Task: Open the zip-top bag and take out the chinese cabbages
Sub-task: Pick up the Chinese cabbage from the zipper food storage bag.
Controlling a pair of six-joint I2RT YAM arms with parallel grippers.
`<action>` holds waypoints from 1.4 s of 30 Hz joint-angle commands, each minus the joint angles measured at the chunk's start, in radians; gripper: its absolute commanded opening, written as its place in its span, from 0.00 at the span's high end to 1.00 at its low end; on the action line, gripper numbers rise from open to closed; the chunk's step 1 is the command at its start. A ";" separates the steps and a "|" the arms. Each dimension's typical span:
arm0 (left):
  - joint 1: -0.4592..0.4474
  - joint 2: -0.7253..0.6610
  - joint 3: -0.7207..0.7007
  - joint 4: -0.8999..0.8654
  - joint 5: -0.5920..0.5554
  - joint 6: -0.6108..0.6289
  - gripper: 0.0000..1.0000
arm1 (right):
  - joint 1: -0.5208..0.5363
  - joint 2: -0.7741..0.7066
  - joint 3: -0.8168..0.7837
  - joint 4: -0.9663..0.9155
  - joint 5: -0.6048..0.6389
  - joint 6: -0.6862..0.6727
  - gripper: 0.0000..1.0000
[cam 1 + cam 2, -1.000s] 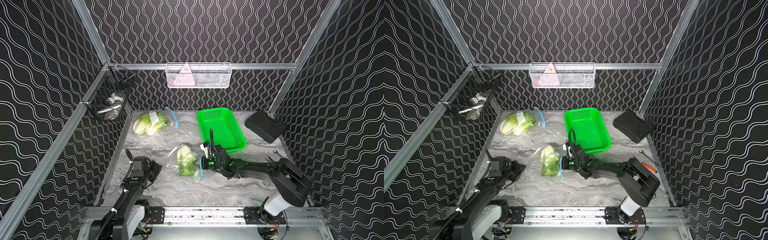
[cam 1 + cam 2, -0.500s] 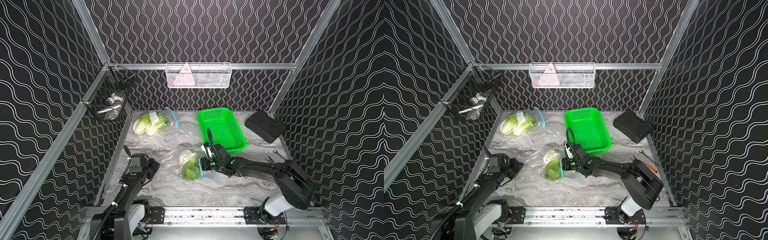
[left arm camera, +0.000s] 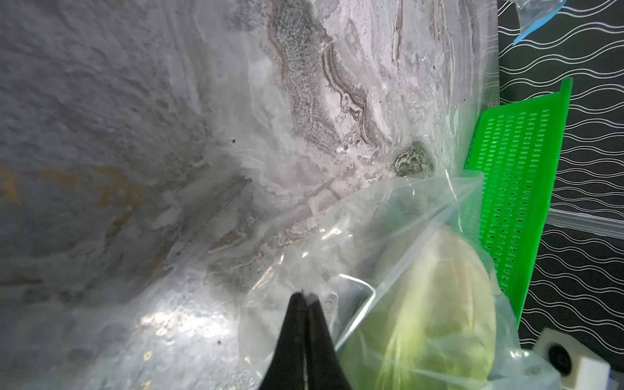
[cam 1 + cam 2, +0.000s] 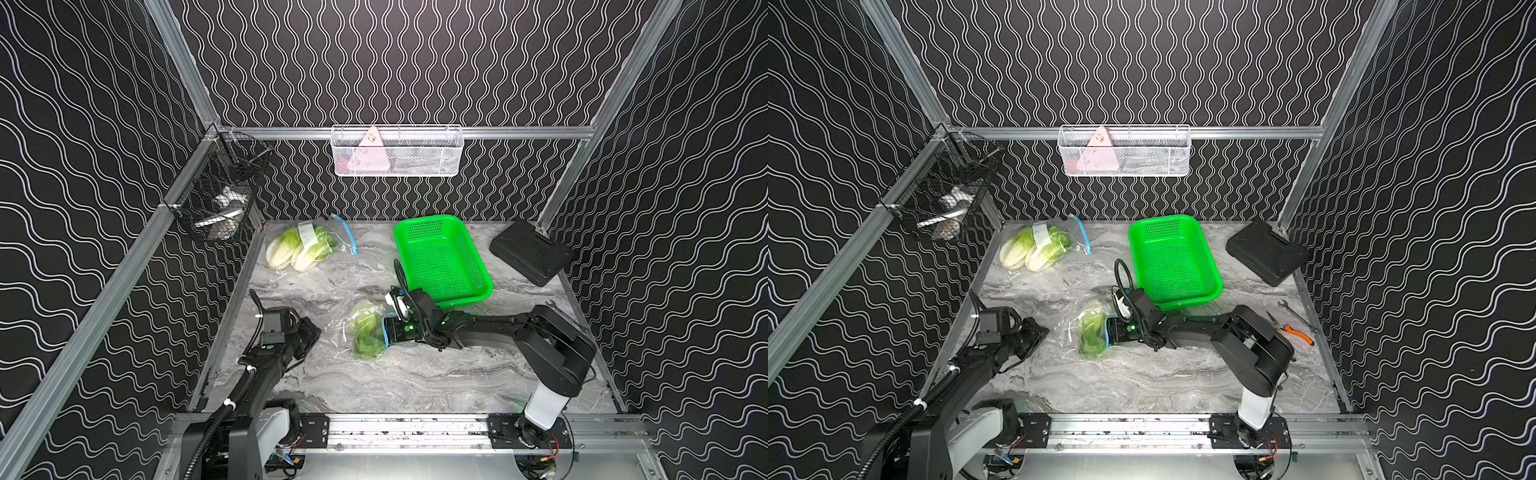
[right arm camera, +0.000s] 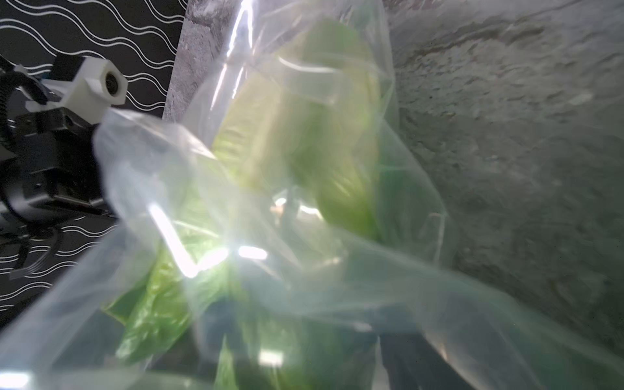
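Extraction step. Right tool (image 4: 387, 332) in open mouth of bag (image 4: 338, 328); spread. Left tool (image 3: 305, 300) pressed together at bag's far edge. Cabbage (image 4: 365, 332) inside, just ahead of right tool. Next, likely: close on cabbage, draw back out.

The left arm (image 4: 259, 374) reaches low and forward, left gripper (image 4: 312, 332) pinched shut, while the right arm (image 4: 490, 324) stretches flat across toward it, right gripper (image 4: 385, 331) jaws standing apart.
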 commanded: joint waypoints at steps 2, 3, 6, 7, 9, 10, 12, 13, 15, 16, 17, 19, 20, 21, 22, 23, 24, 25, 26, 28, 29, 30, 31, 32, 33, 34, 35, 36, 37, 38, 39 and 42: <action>0.002 -0.001 -0.005 0.009 0.020 -0.004 1.00 | 0.019 0.031 0.030 -0.019 -0.005 0.025 0.53; 0.002 -0.002 -0.008 0.009 0.024 -0.013 1.00 | 0.019 0.020 0.016 -0.008 -0.004 0.032 0.65; 0.003 -0.003 -0.017 0.014 0.014 -0.031 1.00 | 0.016 -0.058 -0.032 0.000 0.024 0.033 1.00; 0.002 -0.003 -0.023 0.017 0.006 -0.038 1.00 | 0.014 -0.094 -0.043 -0.019 0.028 0.020 1.00; 0.004 -0.003 -0.025 0.015 -0.010 -0.052 1.00 | 0.010 -0.142 -0.041 -0.088 0.021 -0.006 1.00; 0.012 -0.003 -0.027 0.014 -0.008 -0.060 1.00 | 0.007 -0.178 -0.039 -0.143 0.029 -0.018 1.00; 0.028 -0.011 -0.033 0.020 -0.005 -0.083 1.00 | 0.003 -0.244 -0.065 -0.183 0.042 -0.031 1.00; 0.034 -0.017 -0.036 0.023 -0.011 -0.092 1.00 | -0.002 -0.283 -0.085 -0.189 0.042 -0.030 1.00; 0.046 -0.024 -0.040 0.022 -0.029 -0.098 1.00 | -0.021 -0.351 -0.125 -0.206 0.032 -0.035 1.00; 0.053 -0.022 -0.040 0.027 -0.032 -0.102 1.00 | -0.035 -0.383 -0.143 -0.219 0.026 -0.039 1.00; 0.061 -0.018 -0.041 0.035 -0.029 -0.105 1.00 | -0.046 -0.409 -0.157 -0.233 0.015 -0.051 1.00; 0.074 -0.004 -0.035 0.048 -0.026 -0.110 1.00 | -0.073 -0.463 -0.177 -0.281 0.012 -0.076 1.00; 0.079 0.002 -0.029 0.050 -0.030 -0.108 1.00 | -0.085 -0.486 -0.184 -0.302 0.006 -0.091 1.00; 0.084 0.009 -0.019 0.047 -0.035 -0.104 1.00 | -0.099 -0.513 -0.191 -0.320 -0.005 -0.109 1.00; 0.090 0.014 -0.013 0.049 -0.040 -0.103 1.00 | -0.114 -0.541 -0.196 -0.335 -0.016 -0.127 1.00; 0.094 0.020 -0.009 0.054 -0.041 -0.103 1.00 | -0.124 -0.560 -0.198 -0.347 -0.029 -0.145 1.00; 0.098 0.025 -0.009 0.068 -0.036 -0.109 1.00 | -0.134 -0.579 -0.202 -0.352 -0.048 -0.163 1.00; 0.098 0.032 -0.007 0.082 -0.029 -0.115 1.00 | -0.142 -0.587 -0.205 -0.349 -0.067 -0.176 1.00; 0.098 0.039 -0.002 0.084 -0.029 -0.116 1.00 | -0.145 -0.586 -0.202 -0.349 -0.077 -0.184 1.00; 0.100 0.040 0.001 0.082 -0.043 -0.116 1.00 | -0.156 -0.573 -0.178 -0.381 -0.110 -0.204 1.00; 0.103 0.043 0.006 0.077 -0.047 -0.114 1.00 | -0.162 -0.572 -0.170 -0.392 -0.136 -0.215 1.00; 0.108 0.046 0.010 0.069 -0.050 -0.113 1.00 | -0.168 -0.579 -0.165 -0.404 -0.151 -0.225 1.00; 0.113 0.049 0.012 0.068 -0.053 -0.113 1.00 | -0.174 -0.591 -0.164 -0.413 -0.158 -0.231 1.00; 0.119 0.053 0.012 0.071 -0.059 -0.119 1.00 | -0.183 -0.611 -0.167 -0.422 -0.174 -0.244 1.00; 0.124 0.061 0.011 0.080 -0.065 -0.127 1.00 | -0.194 -0.636 -0.172 -0.431 -0.195 -0.259 1.00; 0.132 0.073 0.010 0.094 -0.065 -0.132 1.00 | -0.206 -0.656 -0.178 -0.434 -0.221 -0.264 1.00; 0.144 0.086 0.011 0.109 -0.065 -0.139 1.00 | -0.226 -0.684 -0.189 -0.427 -0.261 -0.254 1.00; 0.155 0.095 0.011 0.121 -0.069 -0.146 1.00 | -0.251 -0.708 -0.201 -0.404 -0.312 -0.229 1.00; 0.162 0.097 0.011 0.128 -0.074 -0.154 1.00 | -0.272 -0.723 -0.207 -0.386 -0.352 -0.203 1.00; 0.169 0.097 0.016 0.132 -0.083 -0.158 1.00 | -0.296 -0.735 -0.206 -0.375 -0.389 -0.171 1.00; 0.174 0.095 0.021 0.127 -0.093 -0.159 1.00 | -0.317 -0.742 -0.201 -0.376 -0.426 -0.156 1.00; 0.182 0.082 0.028 0.120 -0.117 -0.164 1.00 | -0.351 -0.751 -0.152 -0.475 -0.449 -0.205 1.00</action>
